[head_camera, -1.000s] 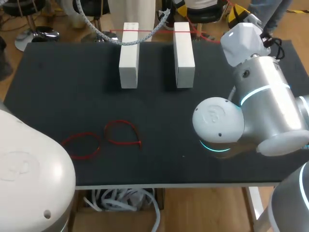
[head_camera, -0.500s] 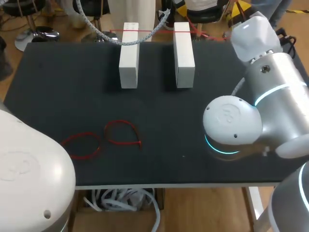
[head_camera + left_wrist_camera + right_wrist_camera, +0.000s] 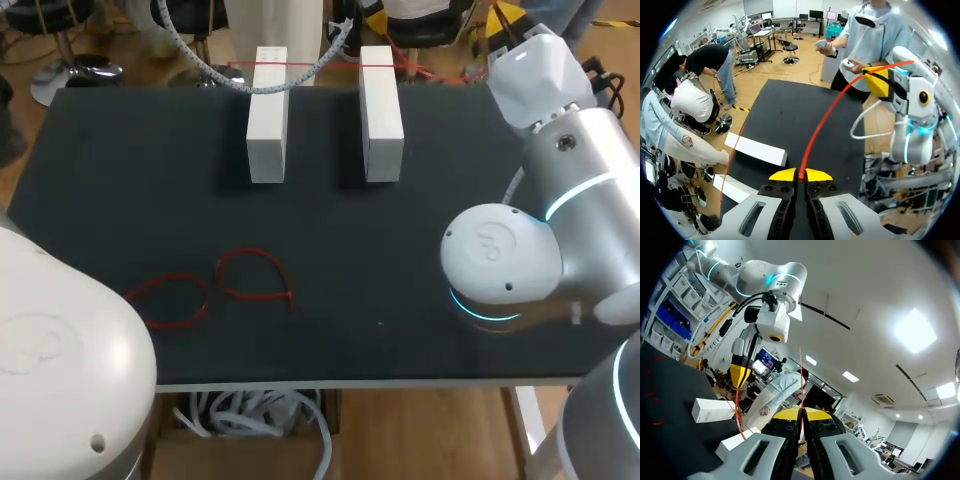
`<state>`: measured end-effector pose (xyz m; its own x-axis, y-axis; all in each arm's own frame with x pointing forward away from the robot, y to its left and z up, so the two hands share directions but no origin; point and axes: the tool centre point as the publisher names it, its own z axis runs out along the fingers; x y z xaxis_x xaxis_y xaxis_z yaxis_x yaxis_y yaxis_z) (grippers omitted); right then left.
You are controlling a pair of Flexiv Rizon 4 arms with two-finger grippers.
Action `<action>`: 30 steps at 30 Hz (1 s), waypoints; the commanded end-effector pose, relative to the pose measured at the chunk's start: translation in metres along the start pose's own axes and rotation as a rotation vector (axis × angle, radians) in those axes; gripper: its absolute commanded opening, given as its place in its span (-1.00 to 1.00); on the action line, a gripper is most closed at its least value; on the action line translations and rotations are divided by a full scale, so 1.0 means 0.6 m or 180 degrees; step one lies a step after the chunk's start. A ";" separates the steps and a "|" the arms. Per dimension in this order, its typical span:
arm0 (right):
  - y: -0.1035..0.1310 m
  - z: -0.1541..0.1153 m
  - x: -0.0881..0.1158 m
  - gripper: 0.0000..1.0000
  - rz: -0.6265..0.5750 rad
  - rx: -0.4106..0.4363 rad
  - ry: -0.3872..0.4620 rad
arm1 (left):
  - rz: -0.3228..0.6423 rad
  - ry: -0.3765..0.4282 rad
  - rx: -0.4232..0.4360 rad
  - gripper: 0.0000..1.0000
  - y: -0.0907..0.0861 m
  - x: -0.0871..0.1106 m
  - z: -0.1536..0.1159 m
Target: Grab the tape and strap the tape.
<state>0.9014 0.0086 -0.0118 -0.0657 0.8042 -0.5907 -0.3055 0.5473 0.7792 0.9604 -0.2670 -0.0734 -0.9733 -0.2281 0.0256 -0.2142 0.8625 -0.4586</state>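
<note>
Head view: black table top carries two white rectangular blocks standing side by side at its far edge, with a gap between them. A thin red strip runs as one taut line across the far ends of both blocks, and the tape, a separate slack strip, hangs toward the right arm. Two red closed loops lie flat on the near left of the table, well apart from the blocks. The left arm fills the near left corner. Neither gripper can be picked out with certainty from above. Left wrist view: left gripper has its yellow tips pressed together on one end of the tape. From there the tape arcs away over the table to the right gripper, with the blocks lying off to one side below it. Right wrist view: the right gripper's tips are likewise closed tight on the tape, which rises as a thin line from between them. The left gripper shows beyond, above the blocks, and the loops lie far off on the table. Judgement: grabbing is done, with each end pinched, and the strapping step is in hand. The next move likely calls for bringing the two ends together to close the tape into a loop, keeping both pinches firm so the tape does not slip free.
</note>
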 end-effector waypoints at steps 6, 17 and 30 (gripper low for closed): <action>-0.002 0.010 0.004 -1.00 -0.0301 0.0049 -0.0020 | -0.0006 -0.0001 -0.0018 -1.00 -0.003 0.000 -0.001; -0.021 0.051 0.038 -1.00 -0.1186 0.0285 -0.0186 | -0.0006 -0.0001 -0.0018 -1.00 -0.003 0.000 -0.001; -0.033 0.075 0.047 -1.00 -0.2273 0.0469 -0.0060 | -0.0006 -0.0001 -0.0018 -1.00 -0.003 0.000 -0.001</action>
<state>0.9453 0.0249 -0.0371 0.1025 0.2747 -0.9560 -0.1971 0.9477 0.2512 0.9605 -0.2671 -0.0734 -0.9733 -0.2281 0.0257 -0.2142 0.8625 -0.4584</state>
